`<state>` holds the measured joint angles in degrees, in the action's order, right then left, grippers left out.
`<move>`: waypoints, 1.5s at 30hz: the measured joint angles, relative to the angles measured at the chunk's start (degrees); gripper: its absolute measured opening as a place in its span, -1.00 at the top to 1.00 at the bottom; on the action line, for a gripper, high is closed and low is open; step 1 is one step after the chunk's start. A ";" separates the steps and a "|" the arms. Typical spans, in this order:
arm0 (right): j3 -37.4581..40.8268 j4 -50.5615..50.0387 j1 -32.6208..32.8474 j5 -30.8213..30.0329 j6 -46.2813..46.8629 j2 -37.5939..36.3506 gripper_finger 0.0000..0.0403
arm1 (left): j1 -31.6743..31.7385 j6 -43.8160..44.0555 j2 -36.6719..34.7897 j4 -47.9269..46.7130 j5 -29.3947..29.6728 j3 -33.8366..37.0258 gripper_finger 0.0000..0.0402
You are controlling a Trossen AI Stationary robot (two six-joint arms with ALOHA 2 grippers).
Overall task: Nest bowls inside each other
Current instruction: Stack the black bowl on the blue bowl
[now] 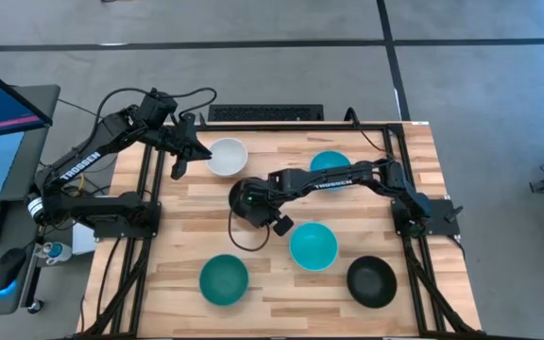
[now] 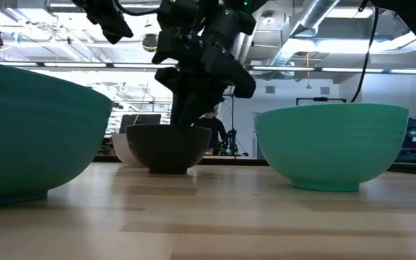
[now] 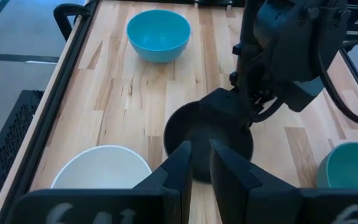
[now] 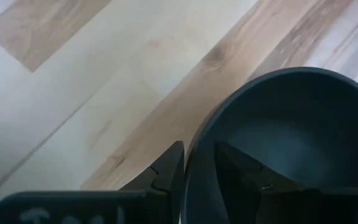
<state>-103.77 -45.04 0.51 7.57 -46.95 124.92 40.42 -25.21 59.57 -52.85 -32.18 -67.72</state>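
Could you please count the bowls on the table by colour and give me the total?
White bowl: 1
Black bowls: 2
Bright blue bowls: 2
Teal-green bowl: 1
Total: 6

Right gripper [image 2: 186, 115] straddles rim of black bowl [image 2: 168, 148] between two teal bowls [image 2: 331, 144].
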 joint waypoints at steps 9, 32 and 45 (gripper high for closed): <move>2.36 1.84 -0.28 0.52 2.03 0.00 0.54 | 0.00 0.41 0.00 0.04 0.00 -0.01 0.77; 4.20 1.17 -0.17 -5.23 10.99 -2.30 0.94 | 0.02 1.07 0.00 0.10 0.00 0.00 0.77; 4.47 -0.54 -0.24 -5.92 26.54 -16.83 0.94 | 0.02 0.68 0.02 0.06 -1.85 0.00 0.77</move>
<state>-99.30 -45.58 0.27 1.65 -20.41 108.10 40.45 -24.54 59.59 -52.80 -34.03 -67.72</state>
